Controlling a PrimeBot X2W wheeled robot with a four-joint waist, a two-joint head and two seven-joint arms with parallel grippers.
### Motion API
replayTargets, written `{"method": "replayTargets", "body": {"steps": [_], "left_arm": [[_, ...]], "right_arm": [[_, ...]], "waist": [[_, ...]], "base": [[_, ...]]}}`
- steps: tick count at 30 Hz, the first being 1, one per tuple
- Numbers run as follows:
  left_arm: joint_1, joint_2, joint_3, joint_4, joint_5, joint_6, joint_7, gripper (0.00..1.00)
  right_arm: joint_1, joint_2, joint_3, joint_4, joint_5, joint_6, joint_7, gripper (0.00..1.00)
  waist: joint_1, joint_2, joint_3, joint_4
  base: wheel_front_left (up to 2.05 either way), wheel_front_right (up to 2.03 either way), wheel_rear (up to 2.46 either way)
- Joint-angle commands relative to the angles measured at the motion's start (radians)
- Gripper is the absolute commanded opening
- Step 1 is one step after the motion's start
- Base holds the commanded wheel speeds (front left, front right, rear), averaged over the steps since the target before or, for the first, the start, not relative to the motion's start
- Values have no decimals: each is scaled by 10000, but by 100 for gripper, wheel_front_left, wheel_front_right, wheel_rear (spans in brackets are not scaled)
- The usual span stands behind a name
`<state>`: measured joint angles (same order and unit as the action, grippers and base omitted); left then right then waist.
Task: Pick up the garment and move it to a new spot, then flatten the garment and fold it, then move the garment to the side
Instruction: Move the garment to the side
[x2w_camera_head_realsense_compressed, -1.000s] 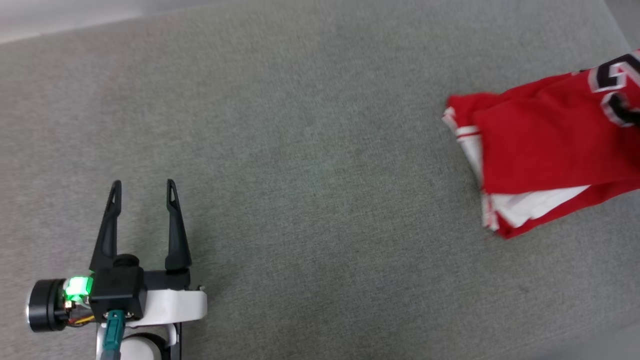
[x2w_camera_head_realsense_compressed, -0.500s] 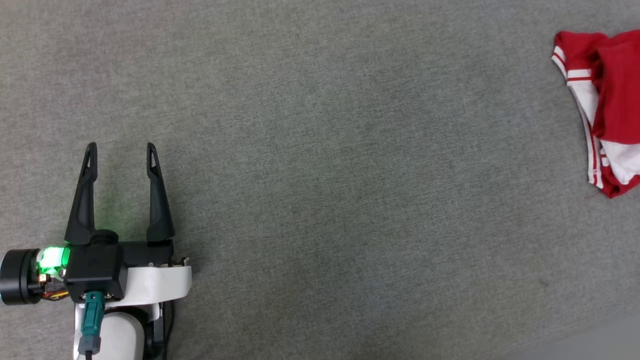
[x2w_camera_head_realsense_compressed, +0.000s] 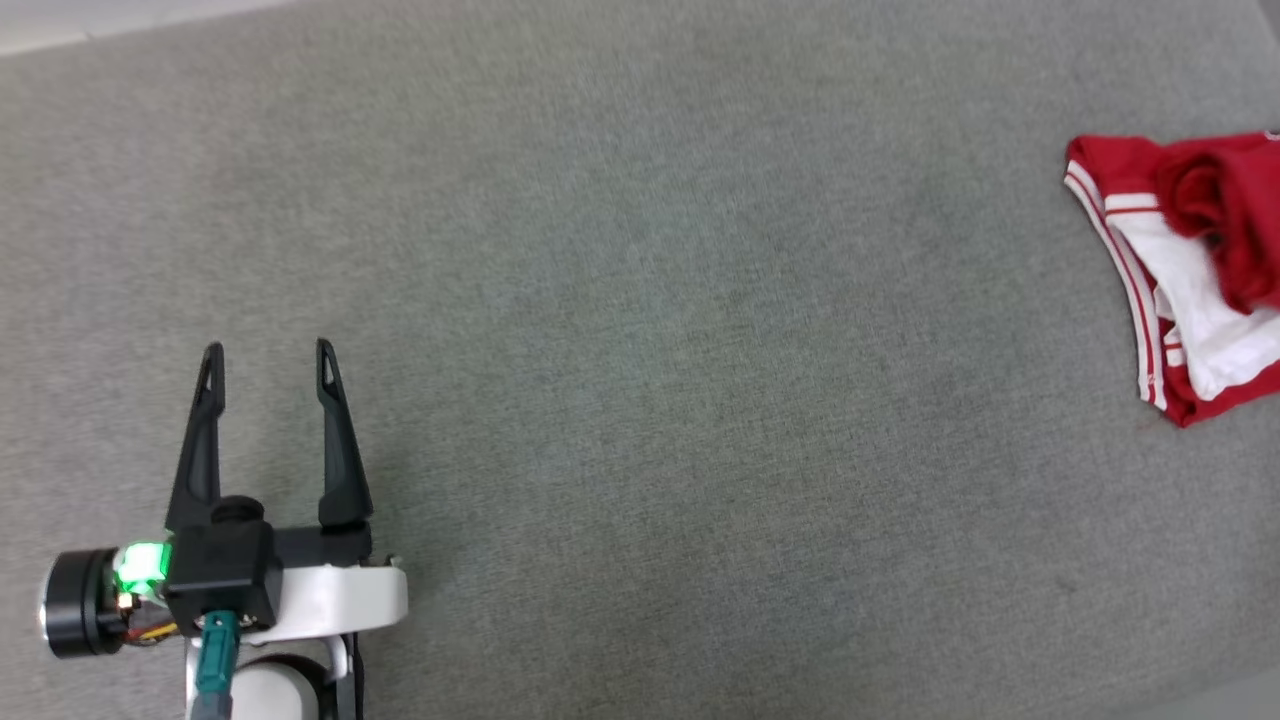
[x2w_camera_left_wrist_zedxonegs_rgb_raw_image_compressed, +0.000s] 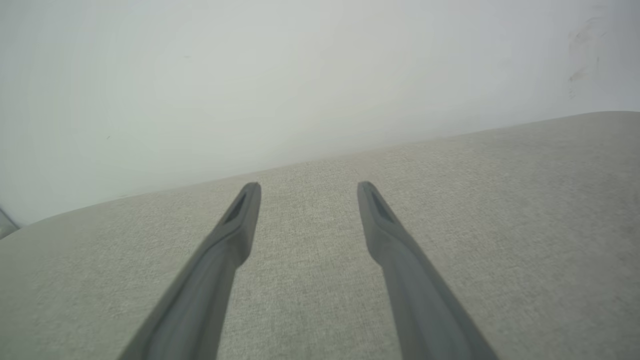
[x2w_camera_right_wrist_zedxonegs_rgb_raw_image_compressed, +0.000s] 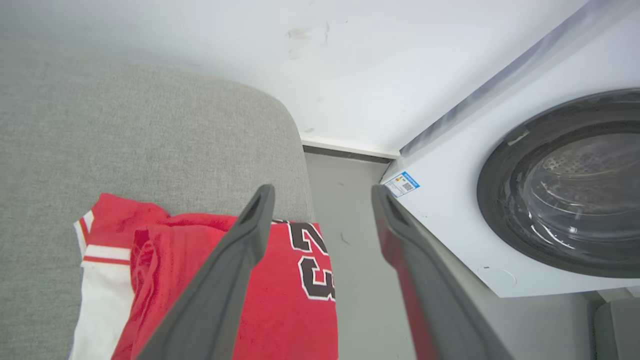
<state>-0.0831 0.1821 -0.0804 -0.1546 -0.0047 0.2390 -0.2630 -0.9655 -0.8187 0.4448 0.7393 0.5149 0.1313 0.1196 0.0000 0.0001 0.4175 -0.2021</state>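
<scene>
left claw (x2w_camera_head_realsense_compressed: 268, 348): open. both fingers are spread and point forward over the grey cushion (x2w_camera_head_realsense_compressed: 640, 300). in the left wrist view the left claw (x2w_camera_left_wrist_zedxonegs_rgb_raw_image_compressed: 308, 185) shows bare cushion (x2w_camera_left_wrist_zedxonegs_rgb_raw_image_compressed: 500, 200) fabric in the gap between its fingers, and a pale wall (x2w_camera_left_wrist_zedxonegs_rgb_raw_image_compressed: 300, 75) rises beyond the fingertips.

right claw (x2w_camera_right_wrist_zedxonegs_rgb_raw_image_compressed: 322, 187): open. the fingers are spread, and the floor (x2w_camera_right_wrist_zedxonegs_rgb_raw_image_compressed: 360, 250) shows in the gap between them.

shirt (x2w_camera_head_realsense_compressed: 1200, 300): in the head view it lies well apart from my left claw, far off to that claw's right and somewhat ahead of the fingertips. it is bunched, with a white sleeve and red-and-white striped trim on the side facing my left claw.

in the right wrist view the shirt (x2w_camera_right_wrist_zedxonegs_rgb_raw_image_compressed: 285, 300) lies below my right claw, mostly on the left-finger side, and the left finger crosses in front of it. the black numerals sit just beside that finger, on its inner side. the shirt rests at the rounded end of the cushion (x2w_camera_right_wrist_zedxonegs_rgb_raw_image_compressed: 125, 125); i cannot tell whether it hangs past the edge.

a white washing machine (x2w_camera_right_wrist_zedxonegs_rgb_raw_image_compressed: 450, 150) with a dark round door stands on the right-finger side of my right claw.
</scene>
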Motion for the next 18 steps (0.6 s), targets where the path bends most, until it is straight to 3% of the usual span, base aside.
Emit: {"method": "replayTargets", "body": {"steps": [1,4,9,12,18], "left_arm": [[188,-53,-16,21,-37,57,-22,100],[462,-176,-61,97,-79,53,-22,100],[899,-304,-126,170,-140,-15,-22,100],[1088,-386,-218,246,-120,-105,-22,100],[1372,-518,-312,397,-96,-174,-22,100]], "right_arm": [[143,176,-142,-100,-201,-11,-388,100],[367,500,-686,-385,-801,-13,-1634,100],[1078,1760,-1910,-1014,-1755,-11,-3384,100],[1764,2688,-2595,-1546,-2254,-11,-3706,100],[3435,4208,-2917,-3206,-3040,-11,-3831,100]], "waist": [[0,-1,-516,223],[0,-1,-977,441],[0,-1,-1605,752],[0,-1,-1962,954],[0,-1,-2577,1400]], "base": [[0,0,0],[0,0,0],[0,0,0],[0,0,0],[0,0,0]]}}
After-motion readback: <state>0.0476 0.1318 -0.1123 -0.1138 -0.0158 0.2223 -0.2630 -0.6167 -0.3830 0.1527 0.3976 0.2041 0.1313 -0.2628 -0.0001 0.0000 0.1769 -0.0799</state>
